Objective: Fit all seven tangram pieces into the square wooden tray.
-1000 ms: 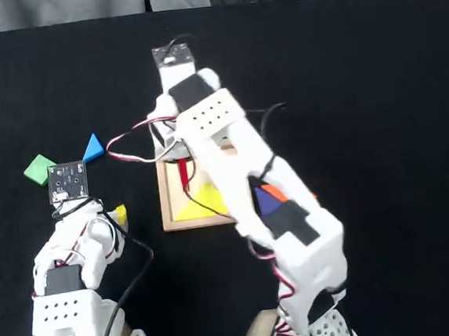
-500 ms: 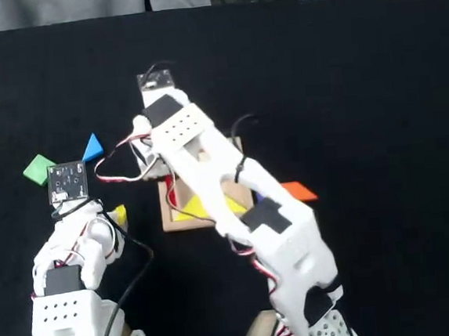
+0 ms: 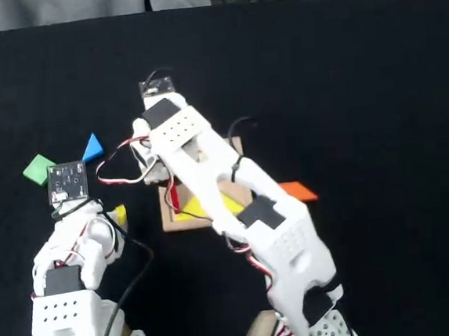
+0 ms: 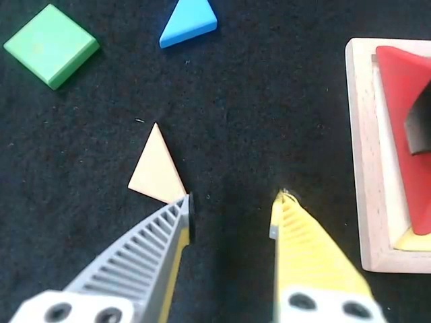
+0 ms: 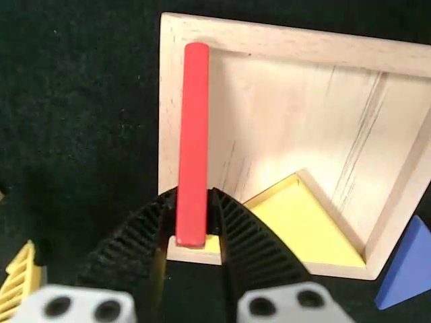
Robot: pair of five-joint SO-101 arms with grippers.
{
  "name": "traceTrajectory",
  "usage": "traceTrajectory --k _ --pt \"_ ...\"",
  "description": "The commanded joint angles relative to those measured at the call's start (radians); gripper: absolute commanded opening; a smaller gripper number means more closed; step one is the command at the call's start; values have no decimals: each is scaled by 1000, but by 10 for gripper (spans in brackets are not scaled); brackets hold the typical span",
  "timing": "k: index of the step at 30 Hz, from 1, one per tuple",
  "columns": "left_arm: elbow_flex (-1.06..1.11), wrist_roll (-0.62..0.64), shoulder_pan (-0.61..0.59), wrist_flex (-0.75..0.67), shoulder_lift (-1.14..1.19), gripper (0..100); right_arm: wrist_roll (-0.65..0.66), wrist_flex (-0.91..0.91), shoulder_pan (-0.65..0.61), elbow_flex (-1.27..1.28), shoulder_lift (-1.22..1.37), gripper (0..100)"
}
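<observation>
Trouble centres on the flat red wooden piece [image 5: 194,134]. The right gripper [image 5: 192,202] is clamped on it and holds it on edge along one inner wall of the square wooden tray [image 5: 283,42] at mid-desk, beside the yellow triangle [image 5: 296,225] lying flat inside. Released like this, it may end up propped on the wall or overlapping the yellow triangle. The left gripper [image 4: 232,205] hovers empty with jaws parted, just beside the cream triangle [image 4: 156,168], which it could nudge.

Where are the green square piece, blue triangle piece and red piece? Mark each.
green square piece [image 4: 51,44], left wrist view, centre of face.
blue triangle piece [image 4: 190,22], left wrist view, centre of face.
red piece [image 5: 194,128], right wrist view, middle of its edge.
</observation>
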Motion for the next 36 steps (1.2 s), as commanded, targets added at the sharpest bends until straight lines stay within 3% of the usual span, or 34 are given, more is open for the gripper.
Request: traceTrajectory --k 1,20,26,36 --pt "-8 -11 13 -18 -8 202 -11 -15 -2 -42 -8 11" --pt "-8 -11 12 -18 -8 202 -2 -49 5 -51 81 13" --pt "-8 -11 12 -18 -8 202 40 68 21 -142 82 150" --pt "-8 -11 12 -18 -8 202 89 167 41 -288 82 145"
